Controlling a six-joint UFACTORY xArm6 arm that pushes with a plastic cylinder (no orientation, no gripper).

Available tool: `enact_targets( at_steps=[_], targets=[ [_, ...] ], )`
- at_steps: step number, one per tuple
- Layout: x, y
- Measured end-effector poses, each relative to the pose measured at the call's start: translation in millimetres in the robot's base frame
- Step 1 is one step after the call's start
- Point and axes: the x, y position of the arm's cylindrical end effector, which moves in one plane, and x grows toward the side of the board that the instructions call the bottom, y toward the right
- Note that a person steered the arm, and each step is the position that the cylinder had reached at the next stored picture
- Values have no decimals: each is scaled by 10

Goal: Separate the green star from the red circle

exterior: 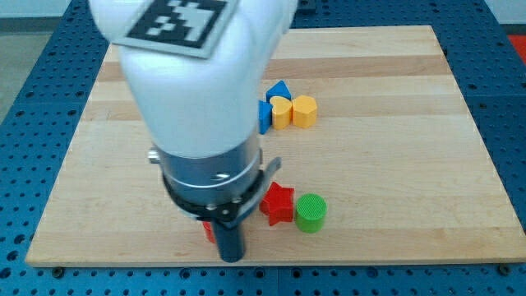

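my tip [231, 257] near table's bottom edge, bare rod gripping nothing | small red block [209, 232] touching it | red star-shaped block [278, 203] beside green cylinder block [311, 213]

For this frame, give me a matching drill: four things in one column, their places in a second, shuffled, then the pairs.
Things:
1. red star
2. green cylinder
3. right-hand yellow block
4. my tip

Places:
A. highest in the view of these four
B. nearest the view's bottom edge, to the left of the red star
C. just to the view's right of the red star
D. between my tip and the green cylinder

Pairs: 1-D, 2-C, 3-A, 4-B
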Motion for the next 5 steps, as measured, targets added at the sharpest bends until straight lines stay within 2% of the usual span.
enact_targets(
  at_steps=[4,5],
  targets=[
    [-388,-142],
    [-462,200]
  ],
)
